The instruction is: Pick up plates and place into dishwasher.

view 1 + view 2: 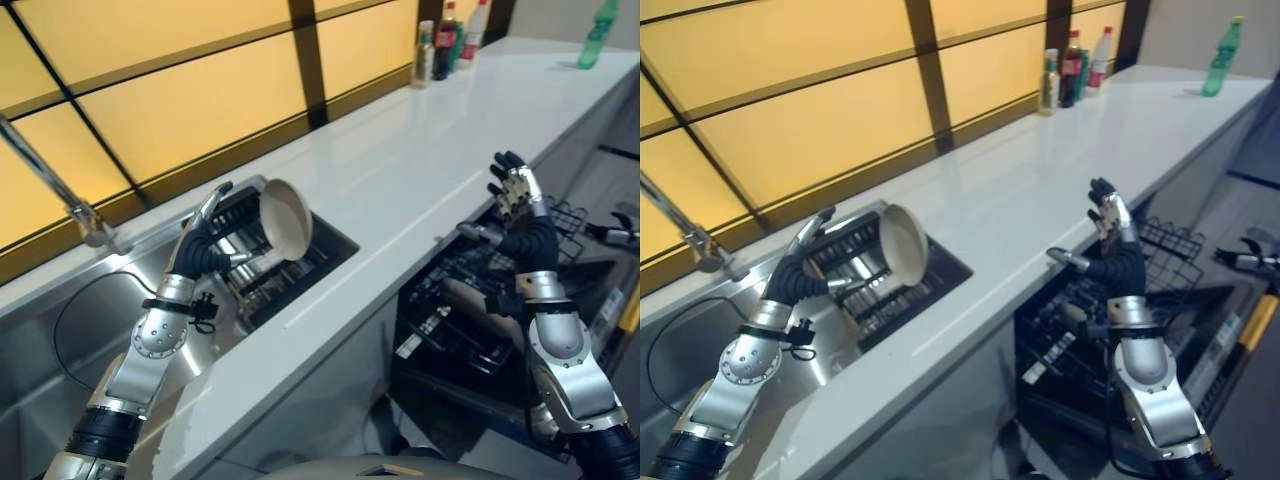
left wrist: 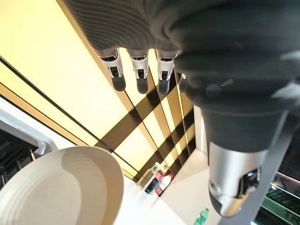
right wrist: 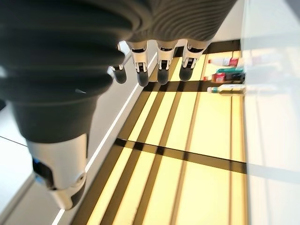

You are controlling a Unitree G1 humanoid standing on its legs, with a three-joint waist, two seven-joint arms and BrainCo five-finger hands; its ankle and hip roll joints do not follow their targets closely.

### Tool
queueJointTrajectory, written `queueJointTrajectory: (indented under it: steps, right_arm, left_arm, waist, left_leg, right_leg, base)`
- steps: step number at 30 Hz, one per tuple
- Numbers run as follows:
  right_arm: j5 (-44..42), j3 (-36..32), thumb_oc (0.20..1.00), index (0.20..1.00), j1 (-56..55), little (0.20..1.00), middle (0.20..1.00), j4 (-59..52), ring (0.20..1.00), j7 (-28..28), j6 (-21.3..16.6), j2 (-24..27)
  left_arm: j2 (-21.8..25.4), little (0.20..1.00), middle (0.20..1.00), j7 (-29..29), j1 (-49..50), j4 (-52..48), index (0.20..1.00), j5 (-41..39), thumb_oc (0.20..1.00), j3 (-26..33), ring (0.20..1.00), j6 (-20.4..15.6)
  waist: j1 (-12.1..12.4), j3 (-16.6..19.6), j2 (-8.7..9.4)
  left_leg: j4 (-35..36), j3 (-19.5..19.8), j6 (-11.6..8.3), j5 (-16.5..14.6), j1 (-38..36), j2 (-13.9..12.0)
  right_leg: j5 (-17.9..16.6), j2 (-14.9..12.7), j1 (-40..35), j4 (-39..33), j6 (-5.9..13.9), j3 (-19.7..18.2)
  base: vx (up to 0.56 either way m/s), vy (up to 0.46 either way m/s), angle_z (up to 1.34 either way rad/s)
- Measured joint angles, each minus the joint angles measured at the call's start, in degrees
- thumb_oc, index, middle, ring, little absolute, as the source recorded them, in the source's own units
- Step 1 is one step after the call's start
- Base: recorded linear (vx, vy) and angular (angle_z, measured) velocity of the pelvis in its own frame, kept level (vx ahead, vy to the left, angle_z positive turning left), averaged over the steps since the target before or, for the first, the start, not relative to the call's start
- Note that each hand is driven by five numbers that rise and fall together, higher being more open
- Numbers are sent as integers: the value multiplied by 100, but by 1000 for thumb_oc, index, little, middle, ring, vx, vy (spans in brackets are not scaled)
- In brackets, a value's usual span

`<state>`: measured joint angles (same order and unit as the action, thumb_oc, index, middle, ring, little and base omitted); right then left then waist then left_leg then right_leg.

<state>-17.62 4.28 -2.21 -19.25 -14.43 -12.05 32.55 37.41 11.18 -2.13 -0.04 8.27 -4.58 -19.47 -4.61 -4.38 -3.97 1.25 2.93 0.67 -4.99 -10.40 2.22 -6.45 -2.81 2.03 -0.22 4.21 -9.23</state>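
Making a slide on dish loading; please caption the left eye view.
Left hand open beside a plate in the sink rack; right hand open over the dishwasher.

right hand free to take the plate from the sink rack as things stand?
Probably not yet. The right hand is open, raised over the dishwasher rack, while the left hand is open beside the plate in the sink rack. Open counter lies between them; nothing blocks, but the gap looks wide.
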Motion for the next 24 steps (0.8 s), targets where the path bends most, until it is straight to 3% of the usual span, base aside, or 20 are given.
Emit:
queueJointTrajectory:
  steps: [4,10,17,20,24]
  right_arm:
    - [-69,36,1000,1000,14,1000,1000,33,1000,-33,2,17]
    - [-282,71,1000,1000,103,1000,1000,186,1000,31,123,183]
    - [-365,-22,1000,1000,99,1000,1000,217,1000,325,167,501]
    - [-402,-190,1000,1000,99,1000,1000,266,1000,451,205,553]
    - [-440,-192,1000,1000,101,1000,1000,403,1000,652,239,654]
  left_arm:
    - [819,1000,1000,464,-57,448,1000,973,1000,-96,1000,32]
    - [1543,1000,1000,865,-546,991,1000,1803,1000,-376,1000,234]
    - [1768,1000,1000,1038,-696,1437,1000,2019,1000,-547,1000,418]
    - [1769,1000,1000,1168,-700,1564,1000,2020,1000,-545,1000,515]
    - [1771,1000,1000,1404,-805,1792,1000,2026,1000,-546,1000,575]
  waist:
    - [-75,-3,37]
    - [-121,-147,-218]
    - [-530,-476,-685]
    - [-568,-624,-834]
    - [-572,-857,-933]
  left_leg:
    - [194,-84,-26,140,-9,7]
    - [349,-161,-19,202,-156,1]
    - [375,-595,14,216,-205,79]
    - [373,-899,18,213,-223,89]
    - [372,-1276,-1,170,-317,109]
  right_leg:
    - [-220,-60,-46,-369,22,10]
    - [-326,-65,-128,-497,19,5]
    - [-276,-143,-117,-478,142,-107]
    - [-270,-149,41,-322,149,-75]
    - [-265,-269,331,-55,122,398]
  base:
    - [-3,191,-8]
    - [19,195,-3]
    - [50,222,-7]
    - [81,114,-35]
    - [87,64,-54]
